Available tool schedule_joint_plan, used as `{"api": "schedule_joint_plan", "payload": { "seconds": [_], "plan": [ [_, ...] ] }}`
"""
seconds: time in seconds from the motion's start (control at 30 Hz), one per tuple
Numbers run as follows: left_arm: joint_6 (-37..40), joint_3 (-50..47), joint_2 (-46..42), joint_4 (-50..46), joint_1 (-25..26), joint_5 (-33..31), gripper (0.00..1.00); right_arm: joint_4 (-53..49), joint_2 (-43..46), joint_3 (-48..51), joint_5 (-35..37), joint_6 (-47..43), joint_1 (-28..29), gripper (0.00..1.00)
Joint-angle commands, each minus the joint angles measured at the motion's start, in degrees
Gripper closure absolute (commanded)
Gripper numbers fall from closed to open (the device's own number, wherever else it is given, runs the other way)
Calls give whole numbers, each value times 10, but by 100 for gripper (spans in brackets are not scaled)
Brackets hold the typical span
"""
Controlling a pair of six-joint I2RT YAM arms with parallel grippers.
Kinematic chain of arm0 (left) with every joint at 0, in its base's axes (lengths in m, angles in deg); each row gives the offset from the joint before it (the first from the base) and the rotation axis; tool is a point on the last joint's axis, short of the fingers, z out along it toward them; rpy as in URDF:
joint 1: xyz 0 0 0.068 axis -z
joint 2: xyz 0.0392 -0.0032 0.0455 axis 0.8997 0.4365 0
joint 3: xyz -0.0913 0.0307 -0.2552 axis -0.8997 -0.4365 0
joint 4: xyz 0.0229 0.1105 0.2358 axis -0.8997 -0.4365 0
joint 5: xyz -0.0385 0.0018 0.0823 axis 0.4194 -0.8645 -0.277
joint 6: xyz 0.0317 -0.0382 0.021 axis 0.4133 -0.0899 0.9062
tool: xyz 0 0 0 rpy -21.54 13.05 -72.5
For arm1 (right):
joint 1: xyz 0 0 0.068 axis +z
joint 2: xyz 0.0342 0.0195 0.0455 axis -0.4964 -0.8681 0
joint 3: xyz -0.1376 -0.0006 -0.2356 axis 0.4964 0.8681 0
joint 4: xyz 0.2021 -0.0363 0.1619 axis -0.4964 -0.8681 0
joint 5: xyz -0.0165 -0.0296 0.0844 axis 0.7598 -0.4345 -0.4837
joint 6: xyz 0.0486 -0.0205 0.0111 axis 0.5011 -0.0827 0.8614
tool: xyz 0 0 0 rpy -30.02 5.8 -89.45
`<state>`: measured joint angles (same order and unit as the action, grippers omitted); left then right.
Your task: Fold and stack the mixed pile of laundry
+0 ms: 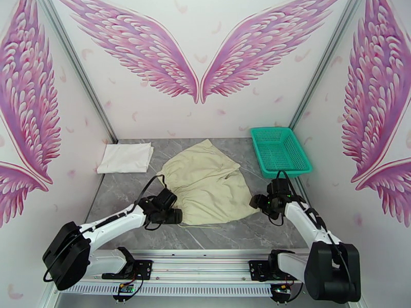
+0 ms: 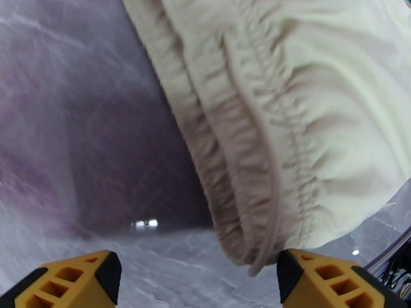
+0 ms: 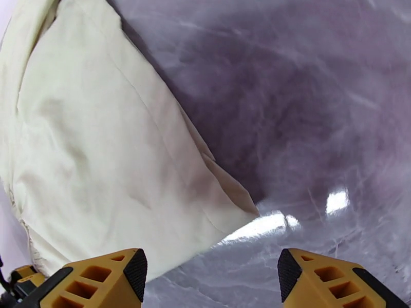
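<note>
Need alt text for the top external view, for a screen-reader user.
A cream-beige garment lies spread on the grey table, the left gripper at its near-left corner and the right gripper by its near-right edge. A folded white shirt sits far left, a teal mesh basket far right; pink wing murals cover the walls.

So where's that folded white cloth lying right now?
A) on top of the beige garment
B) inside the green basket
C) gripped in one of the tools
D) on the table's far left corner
D: the folded white cloth lies flat on the far left corner of the table, apart from the beige garment and the green basket.
</note>
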<state>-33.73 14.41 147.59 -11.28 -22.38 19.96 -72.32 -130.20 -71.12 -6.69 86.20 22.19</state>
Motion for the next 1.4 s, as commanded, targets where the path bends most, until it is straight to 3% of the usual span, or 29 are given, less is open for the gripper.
{"api": "schedule_joint_plan", "payload": {
  "seconds": [0.0,0.23,0.33,0.5,0.67,0.87,1.1,1.37],
  "plan": [
    [-53,-36,-10,93,5,56,14,51,4,28,-80,36,-21,27],
    [-80,-44,25,183,16,66,13,90,-22,53,-68,56,-24,31],
    [-83,-39,40,202,25,59,15,118,-44,51,-60,55,-24,38],
    [-81,-25,64,211,32,57,38,159,-97,36,-77,57,-23,58],
    [-65,-6,49,202,32,61,59,158,-90,27,-78,55,-23,81],
    [-41,34,39,186,32,73,68,140,-76,-3,-90,56,-23,100],
    [-29,67,25,42,23,17,77,99,-52,-28,-82,48,-23,100],
    [-15,86,-19,19,8,22,100,71,-36,-70,-90,52,-15,100]
  ]
}}
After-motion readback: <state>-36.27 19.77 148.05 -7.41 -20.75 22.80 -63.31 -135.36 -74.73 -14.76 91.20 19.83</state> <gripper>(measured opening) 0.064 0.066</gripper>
